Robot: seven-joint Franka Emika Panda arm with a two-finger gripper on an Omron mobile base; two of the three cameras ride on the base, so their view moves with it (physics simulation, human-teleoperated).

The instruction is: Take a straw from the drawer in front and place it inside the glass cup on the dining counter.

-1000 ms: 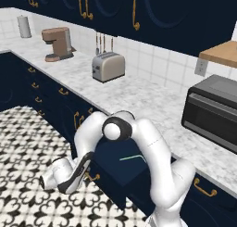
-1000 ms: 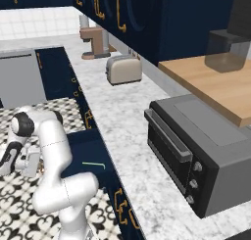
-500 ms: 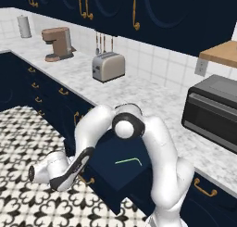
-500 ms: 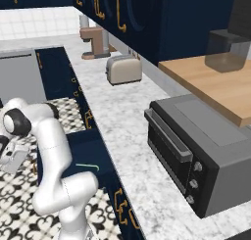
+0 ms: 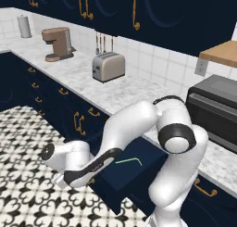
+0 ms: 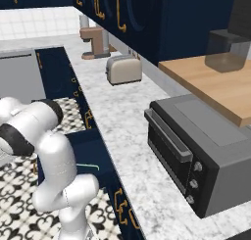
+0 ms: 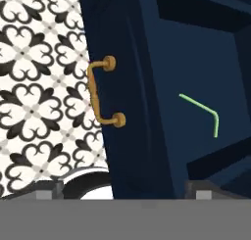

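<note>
One bent straw (image 7: 205,111) lies in drawer (image 7: 147,151), seemingly unlabelled.

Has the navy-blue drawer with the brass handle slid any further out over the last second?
Yes. In the left base view the navy-blue drawer juts further from the marble worktop, toward the patterned floor, baring more of the pale green straw.
</note>
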